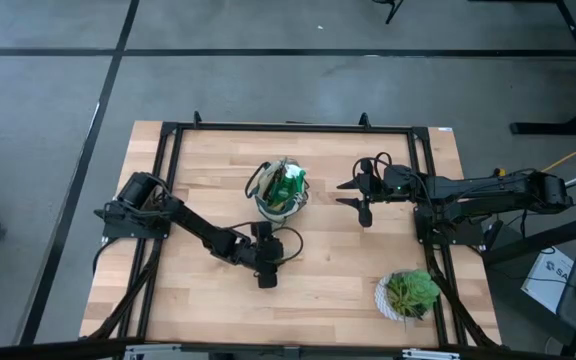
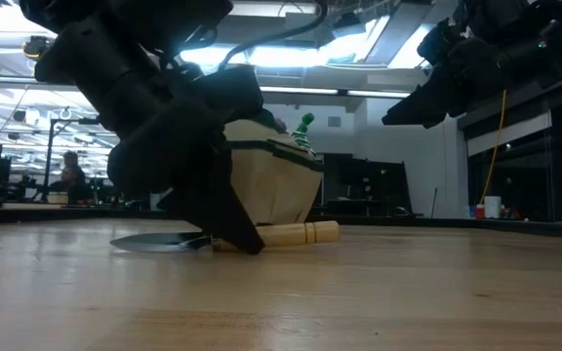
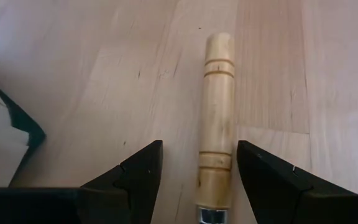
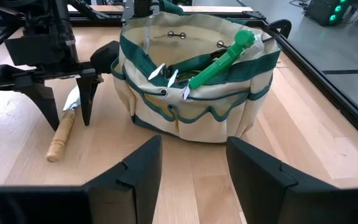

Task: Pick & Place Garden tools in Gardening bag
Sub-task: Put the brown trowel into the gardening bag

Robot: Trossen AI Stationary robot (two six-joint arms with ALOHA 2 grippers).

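Grasp step on trowel [image 4: 65, 127], lying flat on table [image 1: 348, 290] just beside gardening bag [image 4: 194, 93]: left gripper [image 3: 197, 168] is lowered w/ fingers apart astride wooden handle, closing judged due next; right gripper [image 1: 353, 197], fingers apart, is held above right of bag.

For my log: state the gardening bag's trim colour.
Dark green trim on the gardening bag; clearest in the right wrist view.
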